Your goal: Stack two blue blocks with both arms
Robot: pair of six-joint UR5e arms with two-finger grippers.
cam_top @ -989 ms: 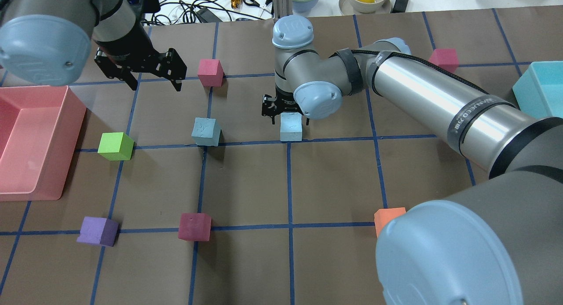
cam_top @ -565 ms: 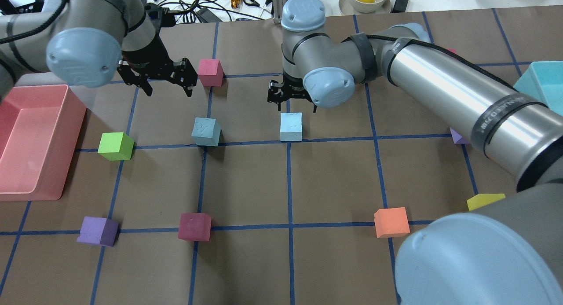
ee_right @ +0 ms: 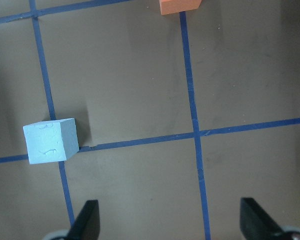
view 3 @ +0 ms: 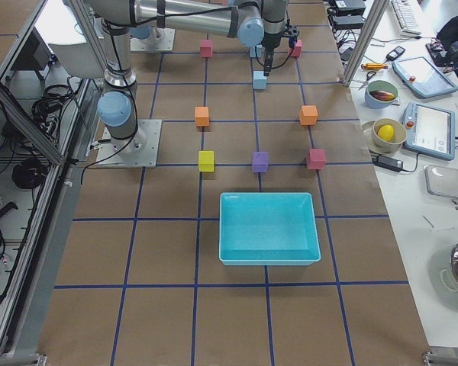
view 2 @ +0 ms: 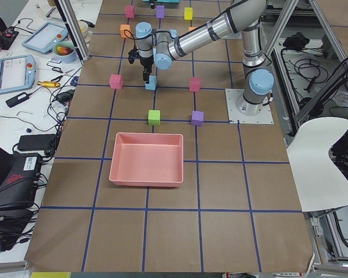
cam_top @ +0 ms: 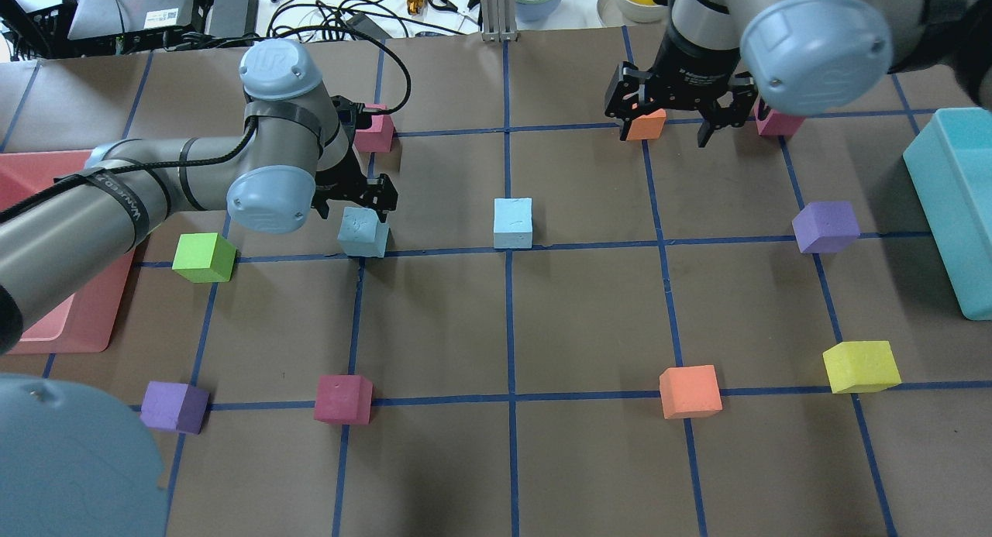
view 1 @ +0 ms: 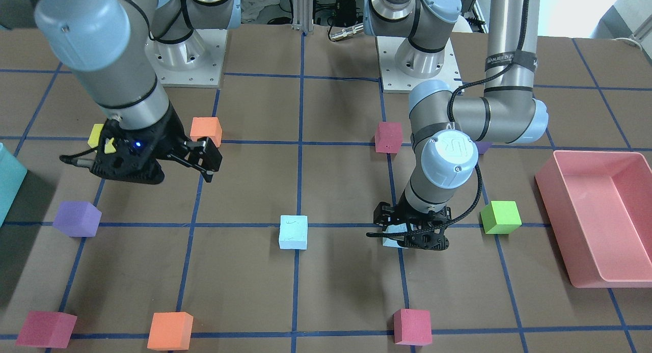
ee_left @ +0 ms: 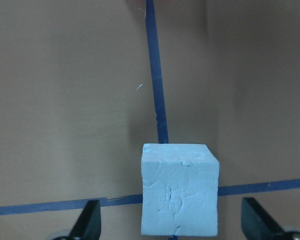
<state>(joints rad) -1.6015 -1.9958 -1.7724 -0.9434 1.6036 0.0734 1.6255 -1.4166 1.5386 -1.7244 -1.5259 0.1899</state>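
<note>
One blue block [cam_top: 363, 232] lies left of centre, and the other blue block [cam_top: 513, 222] lies at the table's middle [view 1: 294, 232]. My left gripper [cam_top: 353, 208] is open and low over the left block. In the left wrist view that block [ee_left: 179, 190] stands between the two fingers [ee_left: 90, 220] with a gap on each side. In the front view the gripper [view 1: 410, 236] hides most of it. My right gripper [cam_top: 665, 136] is open, empty and raised at the back right. Its wrist view shows the middle block [ee_right: 51, 141] far below.
A pink bin [cam_top: 93, 320] stands at the left edge and a teal bin [cam_top: 949, 211] at the right. Nearby cubes are green [cam_top: 203, 257], pink [cam_top: 374, 132], maroon [cam_top: 343, 399], orange [cam_top: 645, 125], a second orange [cam_top: 690, 391], purple [cam_top: 826, 227] and yellow [cam_top: 860, 366].
My right gripper rose from around the middle blue block and drew back to the back right, leaving it on the table. My left gripper came down over the left blue block.
</note>
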